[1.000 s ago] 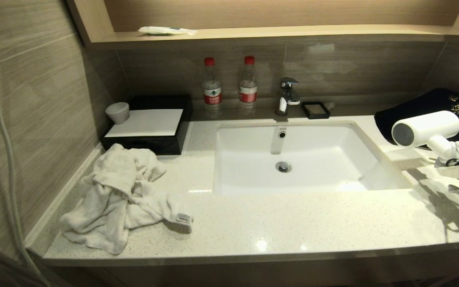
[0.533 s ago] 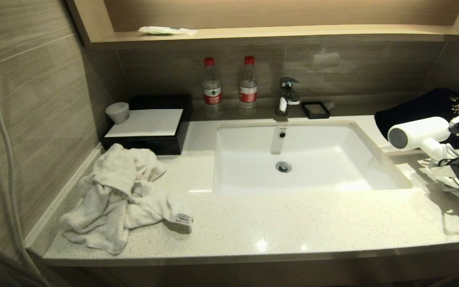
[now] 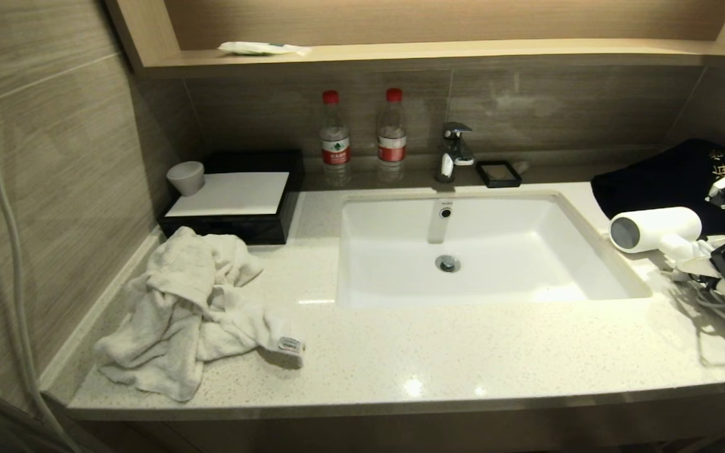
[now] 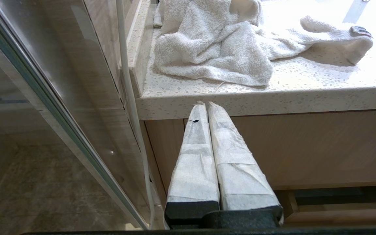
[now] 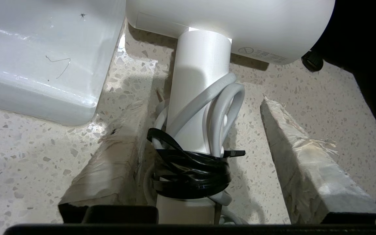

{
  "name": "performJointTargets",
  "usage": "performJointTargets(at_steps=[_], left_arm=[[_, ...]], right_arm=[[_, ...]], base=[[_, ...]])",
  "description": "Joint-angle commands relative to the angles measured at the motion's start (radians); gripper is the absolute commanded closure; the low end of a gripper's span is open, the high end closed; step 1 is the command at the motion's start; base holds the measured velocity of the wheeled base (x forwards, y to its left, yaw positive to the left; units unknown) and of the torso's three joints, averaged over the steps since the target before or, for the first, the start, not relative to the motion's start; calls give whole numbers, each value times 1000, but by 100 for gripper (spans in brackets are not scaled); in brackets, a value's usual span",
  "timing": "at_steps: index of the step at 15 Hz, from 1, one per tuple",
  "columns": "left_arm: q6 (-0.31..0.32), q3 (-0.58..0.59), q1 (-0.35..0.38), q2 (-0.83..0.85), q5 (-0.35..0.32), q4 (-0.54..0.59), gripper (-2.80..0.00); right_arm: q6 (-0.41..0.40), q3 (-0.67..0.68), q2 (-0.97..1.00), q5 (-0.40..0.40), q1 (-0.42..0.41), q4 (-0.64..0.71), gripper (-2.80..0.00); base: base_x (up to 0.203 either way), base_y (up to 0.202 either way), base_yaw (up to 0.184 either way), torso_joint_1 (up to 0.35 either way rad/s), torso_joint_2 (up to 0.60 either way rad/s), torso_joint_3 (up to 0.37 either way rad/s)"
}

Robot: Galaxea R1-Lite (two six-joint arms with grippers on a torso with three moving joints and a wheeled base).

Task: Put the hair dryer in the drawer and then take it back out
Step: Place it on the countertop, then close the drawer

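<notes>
The white hair dryer (image 3: 652, 229) lies on the speckled counter (image 3: 463, 358) just right of the sink, its dark grey round end facing the basin. In the right wrist view its handle (image 5: 201, 107), with the white cord held by a black strap (image 5: 188, 176), runs between my fingers. My right gripper (image 5: 200, 101) is open around that handle, with a clear gap on one side; in the head view it (image 3: 695, 257) is at the right edge. My left gripper (image 4: 206, 103) is shut and empty, below the counter's front edge. The drawer is open under the counter, at the lower right of the left wrist view.
A crumpled white towel (image 3: 186, 302) lies front left on the counter. A black bag (image 3: 671, 179) sits behind the dryer. The sink (image 3: 595, 245), faucet (image 3: 455, 148), two water bottles (image 3: 335, 135) and a black box (image 3: 236, 207) line the back. A wood-grain cabinet front (image 4: 305, 147) is under the counter.
The hair dryer has come down from the air onto the counter beside the sink. My right gripper sank with it and its fingers have spread apart off the handle.
</notes>
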Motion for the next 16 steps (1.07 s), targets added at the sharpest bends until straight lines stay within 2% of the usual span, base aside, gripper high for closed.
performJointTargets(at_steps=[1,3,6,7,10,12,13,16], left_arm=[[0,2,0,1,0,0,0],[0,2,0,1,0,0,0],[0,2,0,1,0,0,0],[0,2,0,2,0,0,0],[0,2,0,2,0,0,0],[0,2,0,2,0,0,0],[0,0,0,1,0,0,0],[0,2,0,2,0,0,0]], right_arm=[[0,-10,-25,-1,-5,8,-280],[26,-6,-107,0,-9,7,-280],[117,72,-306,-1,-41,13,-280],[155,123,-381,-4,-47,18,0],[227,269,-572,-63,-27,80,0],[290,314,-628,-102,53,171,0],[312,321,-638,-145,102,184,0],[339,351,-657,-441,215,189,0]], base=[[0,0,0,0,0,0],[0,0,0,0,0,0],[0,0,0,0,0,0],[0,0,0,0,0,0],[0,0,0,0,0,0],[0,0,0,0,0,0],[0,0,0,0,0,0],[0,0,0,0,0,0]])
